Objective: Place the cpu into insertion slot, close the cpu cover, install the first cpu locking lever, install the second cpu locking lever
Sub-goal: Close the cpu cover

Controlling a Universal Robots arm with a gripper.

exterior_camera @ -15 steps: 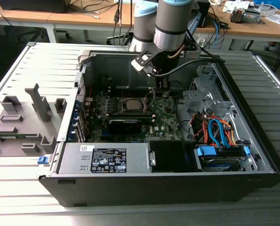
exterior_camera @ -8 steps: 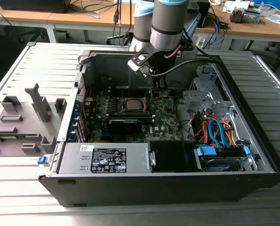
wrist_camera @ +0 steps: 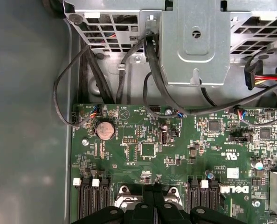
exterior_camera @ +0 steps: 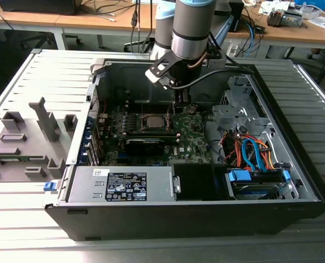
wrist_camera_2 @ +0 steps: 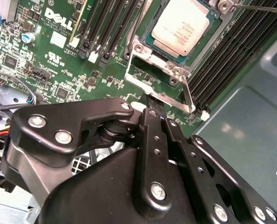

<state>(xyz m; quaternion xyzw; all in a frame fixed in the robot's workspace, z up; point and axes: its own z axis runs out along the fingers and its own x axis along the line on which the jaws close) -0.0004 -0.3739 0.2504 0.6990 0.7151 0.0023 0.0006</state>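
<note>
The cpu [wrist_camera_2: 180, 28] lies flat in the slot [wrist_camera_2: 131, 79]. The cover [wrist_camera_2: 164, 60] looks to be open, so I judge the work stands at closing it. Its metal frame stands along the slot's edge nearest the gripper [wrist_camera_2: 150, 105]. A lever [wrist_camera_2: 259, 7] juts past the slot's far corner. The gripper hangs just beside the slot, its fingers drawn together with nothing visible between them. Whether the tips touch the frame I cannot tell. The lever step calls, I think, for a short, firm push kept on the lever and off the cover. Room is tight. Memory slots [wrist_camera_2: 106, 28] flank the slot, the card [exterior_camera: 143, 143] lies near it, and the drive cage [exterior_camera: 233, 104] stands to the exterior view's right of it.
</note>
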